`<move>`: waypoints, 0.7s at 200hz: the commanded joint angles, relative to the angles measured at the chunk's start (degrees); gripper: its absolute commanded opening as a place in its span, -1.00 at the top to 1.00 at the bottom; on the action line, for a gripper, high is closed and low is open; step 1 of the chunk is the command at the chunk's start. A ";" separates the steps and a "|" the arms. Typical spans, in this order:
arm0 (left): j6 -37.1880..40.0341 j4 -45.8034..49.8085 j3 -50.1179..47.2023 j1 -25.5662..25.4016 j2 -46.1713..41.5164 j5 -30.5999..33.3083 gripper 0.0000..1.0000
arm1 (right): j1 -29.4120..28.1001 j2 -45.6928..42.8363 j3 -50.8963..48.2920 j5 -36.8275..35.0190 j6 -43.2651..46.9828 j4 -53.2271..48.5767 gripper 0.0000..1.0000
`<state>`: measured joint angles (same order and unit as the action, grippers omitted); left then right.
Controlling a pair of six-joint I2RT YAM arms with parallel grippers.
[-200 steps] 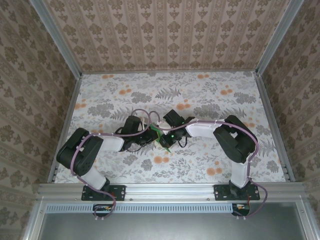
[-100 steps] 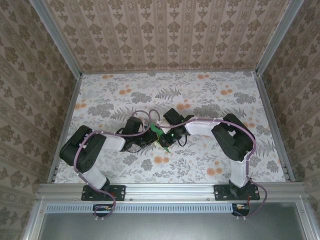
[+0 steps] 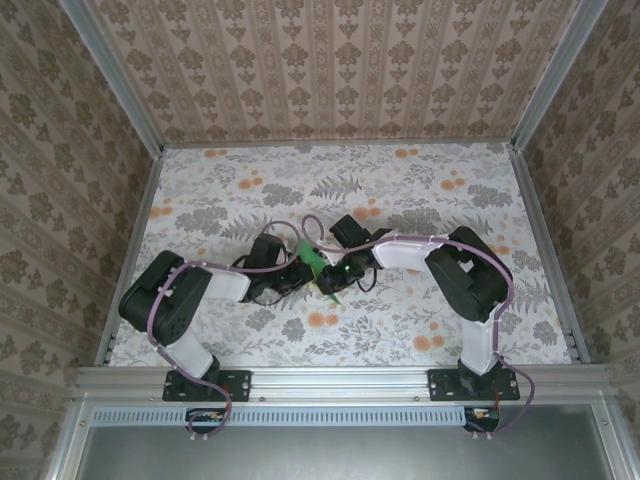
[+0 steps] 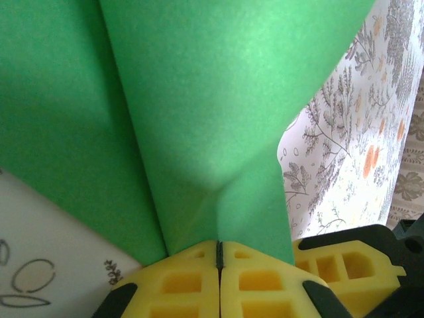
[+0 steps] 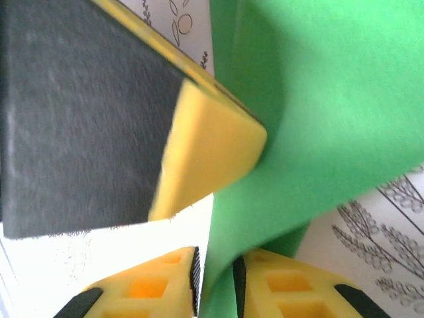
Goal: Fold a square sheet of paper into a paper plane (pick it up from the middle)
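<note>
Left tool clamps the square sheet of paper; right tool gapes slightly around it. One-sided pulling may tear it.

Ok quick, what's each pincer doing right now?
Left pincer: closed on the paper.
Right pincer: slightly open, with the paper in the gap between its fingers.

In the middle of the top view, the green paper is tiny and half hidden by the arms. Close up, picture edges cut it off.
</note>
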<state>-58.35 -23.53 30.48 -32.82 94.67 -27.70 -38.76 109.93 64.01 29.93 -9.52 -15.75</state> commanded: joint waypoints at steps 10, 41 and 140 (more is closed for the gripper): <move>-1.22 1.47 0.46 0.83 0.95 2.53 0.85 | 0.62 -2.69 -1.94 2.24 -1.92 -2.16 0.55; -1.68 -0.34 0.98 0.91 0.70 1.26 0.83 | 0.62 -0.62 -1.53 1.88 -1.53 -2.31 0.63; 0.10 -1.77 0.48 1.00 -3.25 -1.38 0.72 | 0.87 1.17 -0.46 1.59 -0.09 -0.91 0.73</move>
<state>-59.55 -24.49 30.50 -32.34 94.15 -28.27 -38.22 109.89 63.00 30.68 -10.35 -16.47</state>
